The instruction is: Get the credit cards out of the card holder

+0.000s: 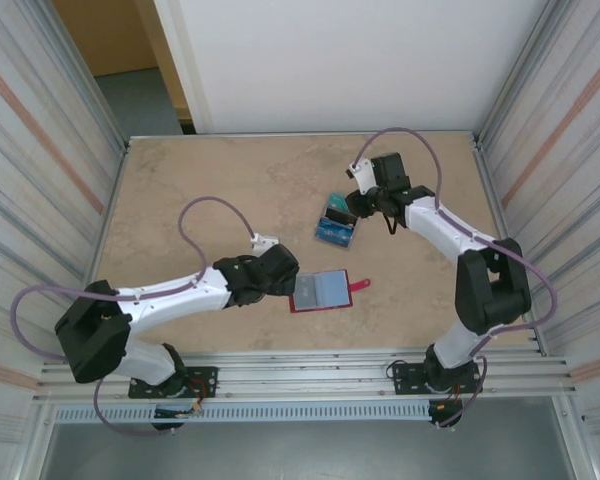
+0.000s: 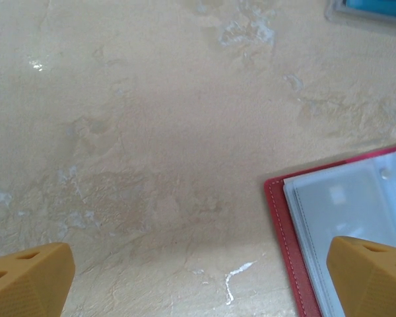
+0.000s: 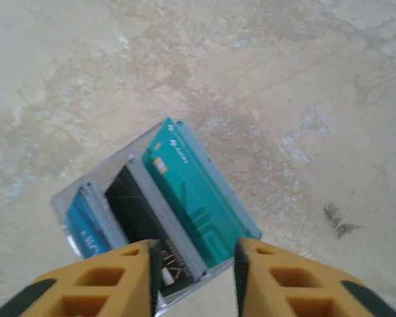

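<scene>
Right gripper (image 3: 197,267) jaws parted, nothing gripped, over loose credit cards (image 3: 185,191); left gripper (image 2: 198,274) wide, empty; card holder (image 1: 323,290) open, visible pockets look empty, not done yet.

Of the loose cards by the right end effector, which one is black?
The middle card, lying between the blue card on its left and the teal-green card on its right in the right wrist view.

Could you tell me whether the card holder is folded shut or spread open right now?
Spread open: the card holder lies flat, inner pockets facing up, snap tab sticking out.
</scene>
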Motion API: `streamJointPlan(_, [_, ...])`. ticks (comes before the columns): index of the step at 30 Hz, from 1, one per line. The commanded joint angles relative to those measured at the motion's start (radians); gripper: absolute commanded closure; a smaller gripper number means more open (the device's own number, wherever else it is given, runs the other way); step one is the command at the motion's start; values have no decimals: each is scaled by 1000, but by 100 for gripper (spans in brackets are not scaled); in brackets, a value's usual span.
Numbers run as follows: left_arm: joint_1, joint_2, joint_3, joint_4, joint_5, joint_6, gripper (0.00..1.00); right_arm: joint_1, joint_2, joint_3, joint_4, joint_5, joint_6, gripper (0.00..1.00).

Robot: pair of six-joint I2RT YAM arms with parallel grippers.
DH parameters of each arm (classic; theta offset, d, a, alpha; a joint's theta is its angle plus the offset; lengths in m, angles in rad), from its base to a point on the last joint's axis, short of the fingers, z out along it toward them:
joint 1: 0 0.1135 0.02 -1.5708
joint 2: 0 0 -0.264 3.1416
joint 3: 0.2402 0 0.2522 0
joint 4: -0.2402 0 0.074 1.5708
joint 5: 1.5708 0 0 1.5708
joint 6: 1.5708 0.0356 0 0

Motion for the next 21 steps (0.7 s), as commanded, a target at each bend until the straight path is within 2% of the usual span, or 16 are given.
streamJointPlan(1, [26,-46,-38,34,-23,-51,1,37,-81,-58,25,17,134,58])
streamJointPlan(4, [47,-83,-70,56,-15,-76,1,82,-138,-120,27,36,193,53])
streamJointPlan(10, [76,-179,-157,108,-18,-121,1,186,-220,-211,-13,71,308,51])
streamJointPlan(13, [101,-220,-200,145,5,-130,1,246,-258,-268,-10,95,362,46])
streamJointPlan(14, [109,-231,-212,156,13,-133,1,268,-266,-281,-12,108,373,42])
streamJointPlan(15, [118,-244,-226,167,21,-137,1,290,-274,-295,-16,122,387,6])
streamJointPlan(16, [125,-255,-241,182,27,-143,1,311,-282,-303,-21,135,403,1])
streamJointPlan(21, [141,-320,-302,225,26,-163,1,404,-300,-325,-51,213,468,1])
